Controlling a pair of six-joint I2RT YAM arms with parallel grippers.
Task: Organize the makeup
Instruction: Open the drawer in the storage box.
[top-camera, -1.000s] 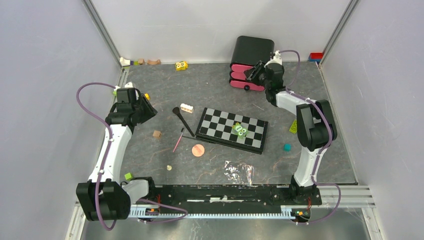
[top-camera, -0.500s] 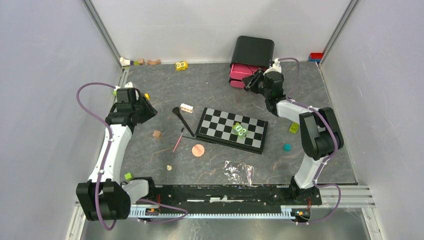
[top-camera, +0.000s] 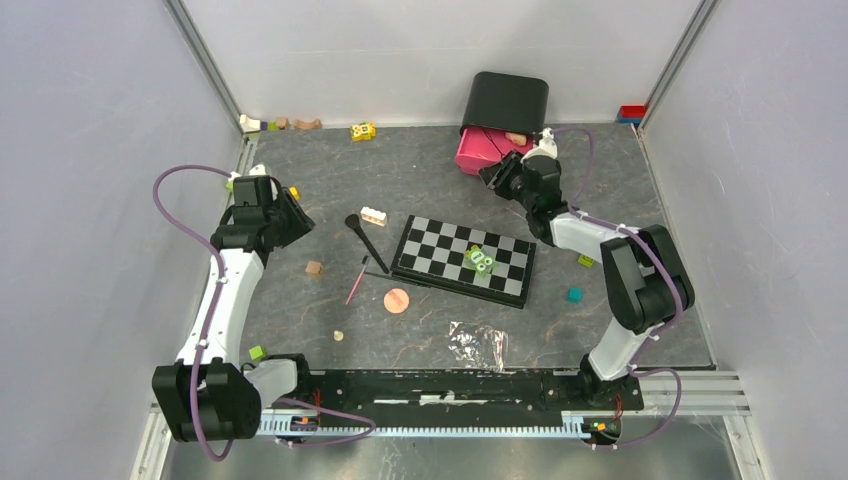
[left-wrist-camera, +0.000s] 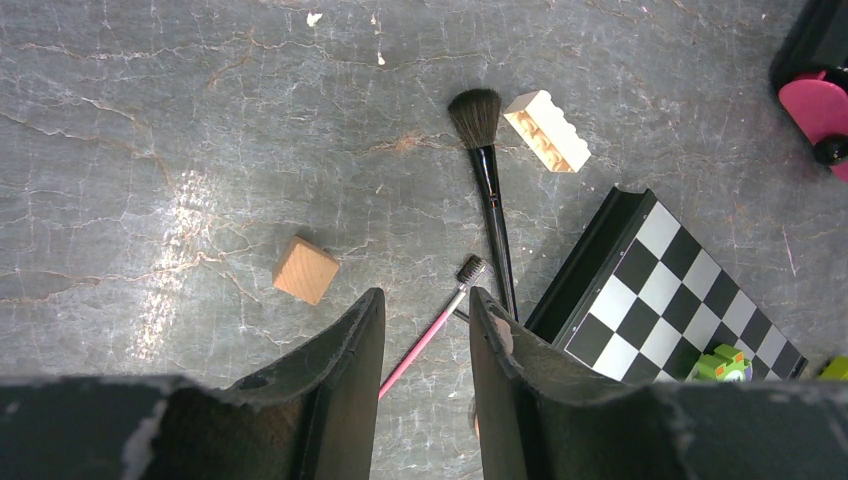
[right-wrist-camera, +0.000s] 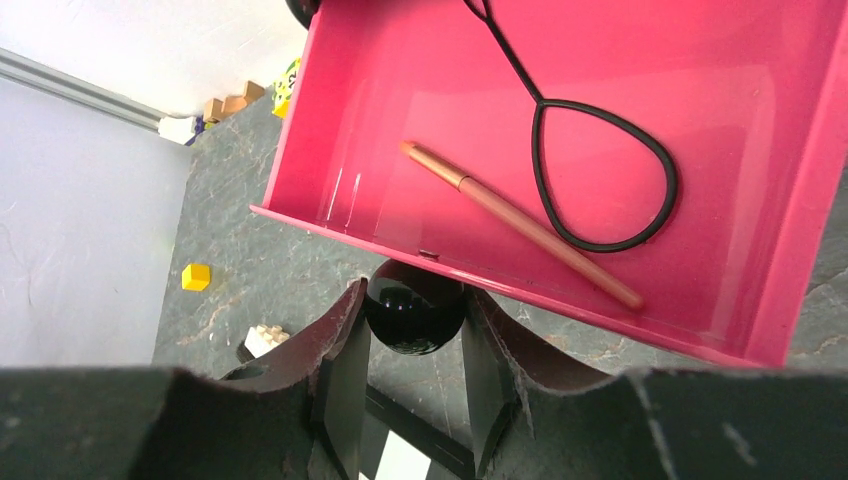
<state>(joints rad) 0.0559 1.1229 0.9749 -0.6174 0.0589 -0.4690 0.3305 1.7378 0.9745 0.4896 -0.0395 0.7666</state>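
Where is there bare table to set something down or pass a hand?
Bare: the table's back middle, between yellow toy, pink drawer and chequered board; also front right beside the plastic wrap. Crowded: brush, pencil and puff left of the board. The right hand grips the drawer's knob.

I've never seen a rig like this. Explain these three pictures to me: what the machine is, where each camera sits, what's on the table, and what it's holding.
The machine is two robot arms bolted at the near edge of a grey table, each ending in a two-finger gripper. The wide picture looks down from above and behind them. The other two come from cameras on the wrists. On the table lie a black brush, a pink pencil, a round peach puff, a chequered board and scattered toy blocks. The left gripper hangs open over the brush and pencil, holding nothing. The right gripper clasps the black knob of an open pink drawer, with a pen inside.
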